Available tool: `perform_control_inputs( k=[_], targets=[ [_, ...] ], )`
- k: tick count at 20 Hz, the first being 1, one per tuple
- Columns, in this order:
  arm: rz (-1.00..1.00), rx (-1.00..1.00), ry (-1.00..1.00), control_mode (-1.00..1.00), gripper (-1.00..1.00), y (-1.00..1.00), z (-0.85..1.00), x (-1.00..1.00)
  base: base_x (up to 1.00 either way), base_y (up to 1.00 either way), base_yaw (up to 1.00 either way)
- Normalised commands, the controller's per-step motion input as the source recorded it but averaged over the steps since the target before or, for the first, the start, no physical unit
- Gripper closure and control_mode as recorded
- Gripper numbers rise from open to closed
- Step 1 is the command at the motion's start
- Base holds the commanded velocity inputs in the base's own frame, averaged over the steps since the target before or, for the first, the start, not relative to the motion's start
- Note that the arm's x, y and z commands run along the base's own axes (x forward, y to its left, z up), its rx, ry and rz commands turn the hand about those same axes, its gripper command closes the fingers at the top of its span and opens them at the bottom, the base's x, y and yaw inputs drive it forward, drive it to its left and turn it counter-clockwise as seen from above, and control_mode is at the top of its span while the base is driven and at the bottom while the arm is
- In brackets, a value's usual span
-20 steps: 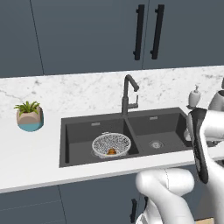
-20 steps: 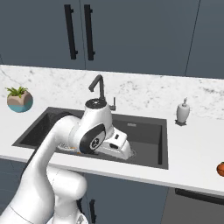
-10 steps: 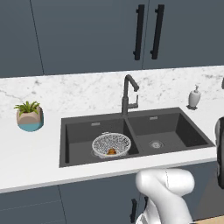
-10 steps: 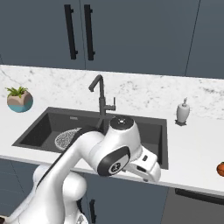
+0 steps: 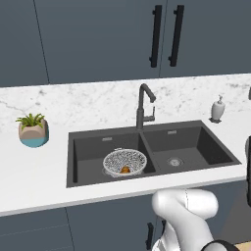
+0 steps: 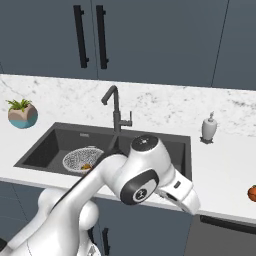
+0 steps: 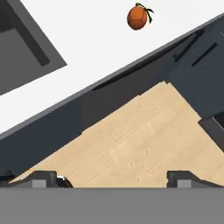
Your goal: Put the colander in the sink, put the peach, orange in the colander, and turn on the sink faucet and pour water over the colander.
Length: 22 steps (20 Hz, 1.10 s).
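Since the colander [image 5: 124, 163] is already sitting in the left basin of the sink [image 5: 196, 147] with 1 yellowish-orange fruit inside, probably the orange [image 5: 125, 169], the step in hand looks like fetching the peach [image 7: 137, 17]. That reddish fruit with a little leaf is lying on the white counter [image 7: 87, 39] well to the right of the sink, near the front edge; you can also spot it at the far right of the right base view. In the hand view the gripper [image 7: 112, 178] hangs out past the counter edge over the wooden floor [image 7: 131, 140], with its 2 fingertips spread wide and nothing between them, so it's empty. To do this well, I'd bring the hand back over the counter, get it right above the peach, and come straight down with the jaws kept wide until they straddle the middle of the fruit. It's round, so an off-centre pinch could squirt it off the edge. Close gently, lift clear, then carry it left over the colander. The faucet [image 5: 143, 105] isn't running.
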Motion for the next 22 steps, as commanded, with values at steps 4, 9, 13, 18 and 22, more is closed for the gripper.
perform_control_inputs(
  k=[4, 9, 13, 18, 22],
  targets=[
    [-0.15, -0.09, -0.09, -1.0, -1.0, -0.11, 0.0, 0.02, 0.0, 0.0, 0.0],
    [-0.02, -0.02, -0.13, -1.0, -1.0, 0.0, -0.01, 0.07, 0.0, 0.0, 0.0],
    [-0.01, -0.01, -0.2, -1.0, -1.0, -0.04, -0.04, 0.23, 0.0, 0.0, 0.0],
    [-0.12, -0.04, -0.04, -1.0, -1.0, -0.42, -0.01, 0.49, 0.0, 0.0, 0.0],
    [-0.11, 0.0, 0.0, -1.0, -1.0, -0.47, 0.0, 0.78, 0.0, 0.0, 0.0]
  ],
)
